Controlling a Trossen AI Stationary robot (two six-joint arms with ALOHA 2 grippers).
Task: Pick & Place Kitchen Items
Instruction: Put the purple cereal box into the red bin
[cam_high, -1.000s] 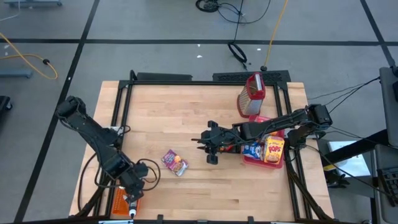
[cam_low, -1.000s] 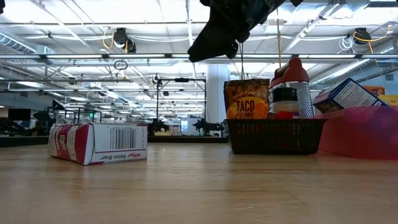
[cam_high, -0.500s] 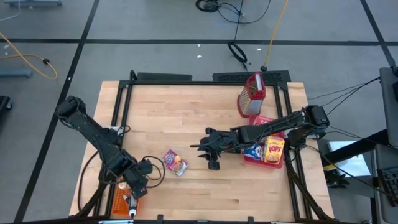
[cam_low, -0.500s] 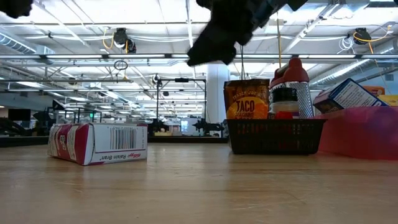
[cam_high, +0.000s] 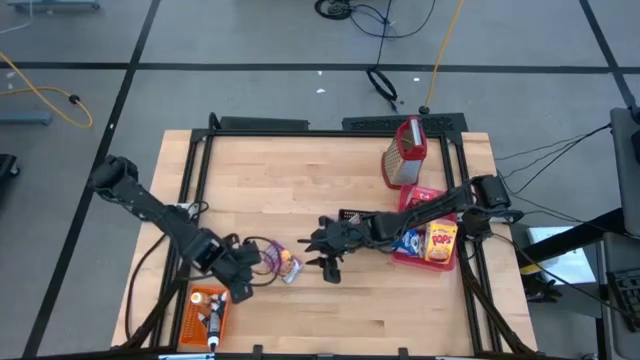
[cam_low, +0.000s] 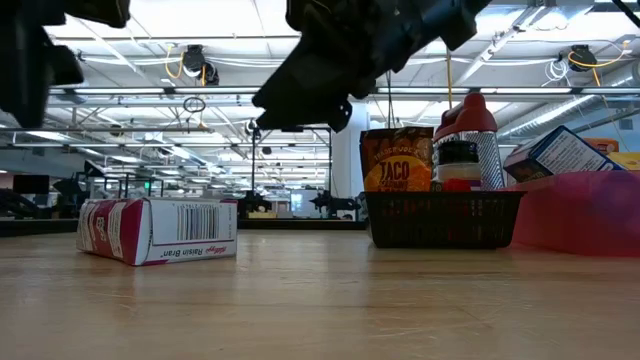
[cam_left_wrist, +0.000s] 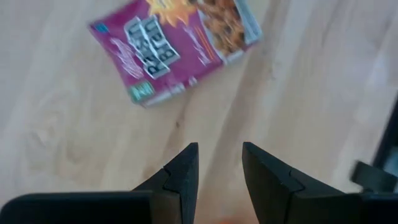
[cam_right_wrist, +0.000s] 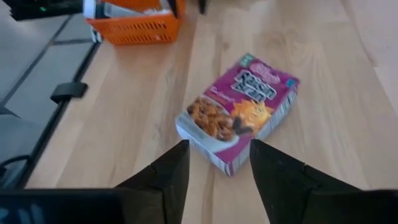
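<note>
Lying between grippers: Raisin Bran box (cam_high: 281, 262), flat on table (cam_high: 290, 180).
Left gripper (cam_high: 243, 271): beside box, fingers apart, empty.
Right gripper (cam_high: 318, 252): beside box, fingers apart, empty.

1 Raisin Bran box (cam_high: 281, 262); 1 orange crate (cam_high: 207, 311); 1 mesh basket (cam_low: 443, 217); 1 red tray (cam_high: 413, 258); 2 arms.

A pale wood tabletop (cam_high: 300, 190) in a black frame (cam_high: 260, 124) stands on a grey floor (cam_high: 250, 40) crossed by dark lines. A yellow cable (cam_high: 55, 95) and black cables (cam_high: 365, 15) trail over the floor. In the low view, white beams and pipes (cam_low: 200, 92) span a bright ceiling above distant dark equipment (cam_low: 290, 150).
</note>
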